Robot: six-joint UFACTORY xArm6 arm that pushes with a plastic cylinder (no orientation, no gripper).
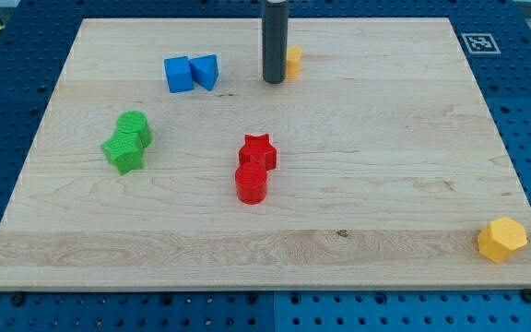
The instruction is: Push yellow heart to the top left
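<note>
My tip rests on the board near the view's top, a little left of centre. I carry no claw, only a straight dark rod, so there is nothing to open, clench or grasp with. The yellow heart sits just to the tip's right and slightly above it, mostly in plain view; at most its left edge is hidden behind the rod, and it appears to touch the rod or lie just beside it.

To the tip's left, near it, lie two blue blocks side by side and touching: a blue cube and a blue wedge.

Further toward the view's left and lower, a green cylinder and a green star sit touching each other.

Below the tip, around the board's middle, a red star sits against a red cylinder just beneath it.

Well apart, at the view's bottom right corner, a yellow hexagon lies at the board's edge.
</note>
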